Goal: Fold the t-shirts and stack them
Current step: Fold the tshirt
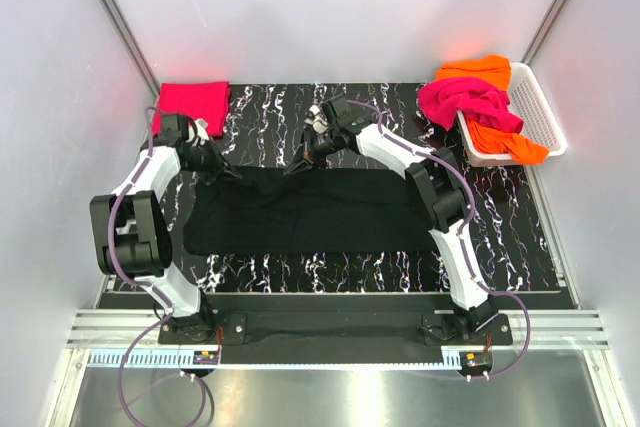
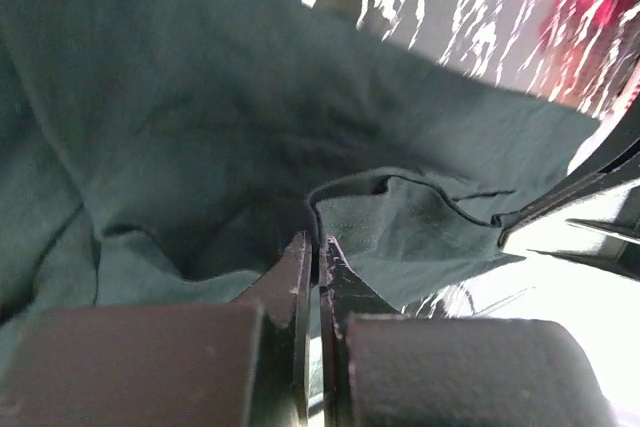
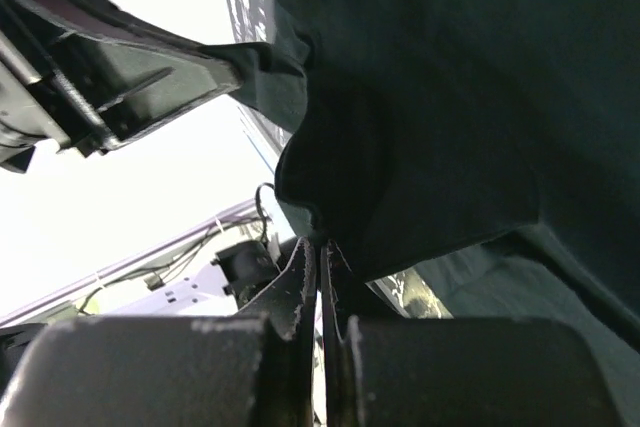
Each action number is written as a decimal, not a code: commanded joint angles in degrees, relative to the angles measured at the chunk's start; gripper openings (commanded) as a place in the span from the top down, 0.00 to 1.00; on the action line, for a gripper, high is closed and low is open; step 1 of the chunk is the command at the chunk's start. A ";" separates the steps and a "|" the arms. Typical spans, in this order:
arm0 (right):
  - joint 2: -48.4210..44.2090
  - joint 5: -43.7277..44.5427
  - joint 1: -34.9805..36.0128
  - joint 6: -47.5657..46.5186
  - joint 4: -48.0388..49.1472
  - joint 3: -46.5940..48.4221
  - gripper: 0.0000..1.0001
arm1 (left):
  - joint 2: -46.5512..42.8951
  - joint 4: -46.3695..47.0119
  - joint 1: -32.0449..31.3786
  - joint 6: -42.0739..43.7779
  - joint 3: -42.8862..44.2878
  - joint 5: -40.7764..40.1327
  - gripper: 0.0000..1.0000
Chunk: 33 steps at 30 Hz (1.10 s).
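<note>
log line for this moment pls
left pincer: shut on black t-shirt far edge | right pincer: shut on same edge | red-pink t-shirt: folded, far left | magenta t-shirt, orange t-shirt: in basket

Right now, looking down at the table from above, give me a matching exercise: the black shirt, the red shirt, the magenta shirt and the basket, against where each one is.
Things:
1. black shirt
2. red shirt
3. magenta shirt
4. basket

Places:
A. white, at the far right
B. folded, in the far left corner
C. draped over the basket's left edge
D. spread out in the middle

Pairs: 1-D, 2-B, 3-C, 4-A
</note>
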 commanded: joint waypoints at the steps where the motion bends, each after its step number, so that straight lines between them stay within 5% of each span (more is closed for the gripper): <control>1: -3.74 -2.04 0.89 0.19 4.90 -4.23 1.00 | -4.62 1.04 -0.17 1.13 -1.64 0.03 1.00; 33: -7.79 -8.19 2.91 -0.25 11.06 -21.55 0.94 | -21.40 -2.30 -0.17 2.01 -20.98 0.29 1.00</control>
